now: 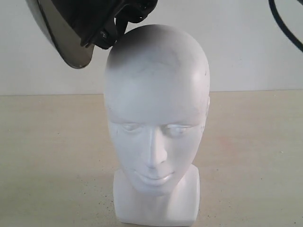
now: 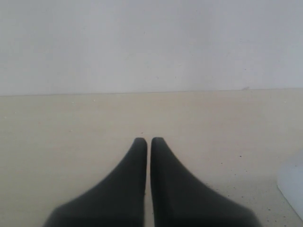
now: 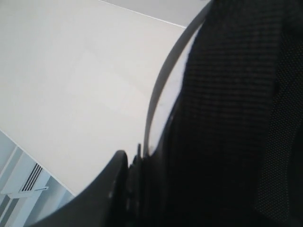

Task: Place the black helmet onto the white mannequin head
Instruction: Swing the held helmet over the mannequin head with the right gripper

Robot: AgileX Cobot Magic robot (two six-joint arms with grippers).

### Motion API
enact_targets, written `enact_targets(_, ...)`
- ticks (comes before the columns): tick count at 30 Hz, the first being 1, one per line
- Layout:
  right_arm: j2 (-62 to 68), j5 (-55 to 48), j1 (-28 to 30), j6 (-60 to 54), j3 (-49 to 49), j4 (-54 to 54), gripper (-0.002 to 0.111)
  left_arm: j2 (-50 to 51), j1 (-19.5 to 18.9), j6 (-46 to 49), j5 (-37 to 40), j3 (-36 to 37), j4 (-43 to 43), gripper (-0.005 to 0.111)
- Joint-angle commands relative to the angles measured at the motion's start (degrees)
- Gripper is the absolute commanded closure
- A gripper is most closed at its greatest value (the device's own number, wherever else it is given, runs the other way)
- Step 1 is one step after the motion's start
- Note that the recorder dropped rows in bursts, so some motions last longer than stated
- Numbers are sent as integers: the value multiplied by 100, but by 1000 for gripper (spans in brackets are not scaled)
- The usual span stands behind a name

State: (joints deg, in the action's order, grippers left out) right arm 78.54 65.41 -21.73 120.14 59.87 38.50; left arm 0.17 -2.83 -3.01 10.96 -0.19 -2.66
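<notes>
Status: the matte black open-face helmet with smoky visor is aloft, up-left of the crown of the smooth white foam mannequin head, not seated. Head upright on the beige desk. The left fingers are together, empty. The right fingers sit against the helmet; can't tell the grip.

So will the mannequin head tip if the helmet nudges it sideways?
Probably tippy: the white mannequin head is tall on a narrow blocky base, nothing visibly fixing it to the table. It looks foam-like, so likely light and easily shoved. The black helmet hangs off-centre, so contact may come sideways.
</notes>
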Motion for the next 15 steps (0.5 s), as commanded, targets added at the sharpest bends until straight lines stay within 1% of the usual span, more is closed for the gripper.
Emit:
enact_targets(1,-129,456,53,12,82,-147,109,-17,1,9,-55,19,27,102)
enact_targets(5,-129,456,53,-24,16,-26,109,-17,1,9,-55,19,27,102)
enact_targets(8,-129,456,53,-125,-512,-192,109,-17,1,9,-55,19,27,102)
enact_targets(10,-129,456,53,-205,-666,-228,109,-17,1,9,-55,19,27,102)
enact_targets(15,-129,456,53,-197,-677,-322,109,-17,1,9,-55,19,27,102)
